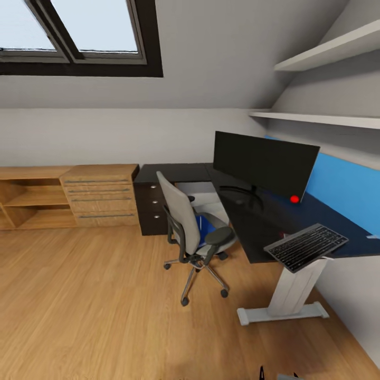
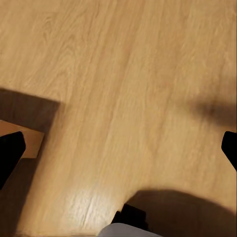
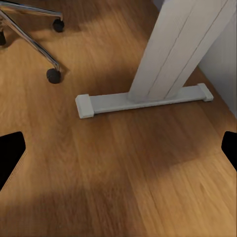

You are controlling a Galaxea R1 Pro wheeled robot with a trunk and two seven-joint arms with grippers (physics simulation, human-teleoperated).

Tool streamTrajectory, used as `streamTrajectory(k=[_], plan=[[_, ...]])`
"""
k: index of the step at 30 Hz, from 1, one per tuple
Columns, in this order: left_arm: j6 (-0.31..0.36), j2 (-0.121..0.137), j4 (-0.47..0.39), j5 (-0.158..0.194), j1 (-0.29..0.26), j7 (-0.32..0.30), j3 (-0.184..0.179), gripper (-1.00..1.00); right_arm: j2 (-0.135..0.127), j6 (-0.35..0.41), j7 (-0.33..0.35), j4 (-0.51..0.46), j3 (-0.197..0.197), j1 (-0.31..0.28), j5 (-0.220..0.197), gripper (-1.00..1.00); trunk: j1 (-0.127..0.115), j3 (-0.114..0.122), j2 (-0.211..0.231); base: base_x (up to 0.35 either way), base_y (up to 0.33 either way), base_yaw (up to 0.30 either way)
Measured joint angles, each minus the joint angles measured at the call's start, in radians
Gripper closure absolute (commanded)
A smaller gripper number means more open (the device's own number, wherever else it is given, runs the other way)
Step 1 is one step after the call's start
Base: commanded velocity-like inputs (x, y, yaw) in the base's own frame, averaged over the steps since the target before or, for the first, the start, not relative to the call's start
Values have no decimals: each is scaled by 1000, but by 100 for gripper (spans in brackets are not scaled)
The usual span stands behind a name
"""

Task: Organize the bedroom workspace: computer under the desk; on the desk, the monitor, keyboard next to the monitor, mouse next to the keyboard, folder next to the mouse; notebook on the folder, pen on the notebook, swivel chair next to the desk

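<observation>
Right wrist view puts us closest to the floor: our right gripper (image 3: pixel 118 148) has its jaws spread wide, the two dark fingertips (image 3: pixel 10 155) at opposite edges with nothing between them, over the wooden floor (image 3: pixel 123 187). Just beyond it lies the white foot of the desk leg (image 3: pixel 173 54), and past that the chrome spokes and black castors of the swivel chair (image 3: pixel 52 75).

Our left gripper (image 2: pixel 118 150) is likewise spread wide and empty, its fingertips (image 2: pixel 9 153) dark at the two sides, hanging above bare floorboards crossed by shadows.

From the head view, we see the floor stretch ahead to the desk (image 1: pixel 253 237), which runs along the right wall and turns the corner toward the back. The keyboard (image 1: pixel 306 246) sits at the desk's near end, tilted and jutting over the front edge. Behind it the monitor (image 1: pixel 264 163) stands upright on its round foot, well back on the black top, a red dot at its lower right corner. The swivel chair (image 1: pixel 184 221) stands just beside the desk, facing it, and the blue folder (image 1: pixel 207 228) lies on its seat. Farther back are the desk's black drawers (image 1: pixel 150 203), then a light wooden drawer cabinet (image 1: pixel 100 195) and open shelving (image 1: pixel 29 198) against the rear wall, under a dark-framed skylight (image 1: pixel 79 37).
</observation>
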Motion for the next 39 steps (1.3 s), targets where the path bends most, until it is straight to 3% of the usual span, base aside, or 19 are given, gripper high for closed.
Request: streamTrajectory(k=[3, 6, 12, 39], plan=[[-3, -1, -4, 3, 0, 3, 2, -100, 0, 0, 0, 0, 0, 0, 0, -100, 0, -3, 0, -8, 0, 251], [-57, -3, -9, 7, 0, 7, 5, -100, 0, -2, 0, -1, 0, 0, 0, -100, 0, -5, 0, -2, 0, 242], [-96, -6, -9, 8, 0, 9, 5, -100, -1, -4, -1, -2, 0, 0, 0, -100, 23, -29, -42, -1, 0, 202], [-100, -28, -12, 0, 0, 9, 0, -100, -2, -5, 0, -2, 6, 0, 2, -100, 126, -115, -231, 0, 0, 12]])
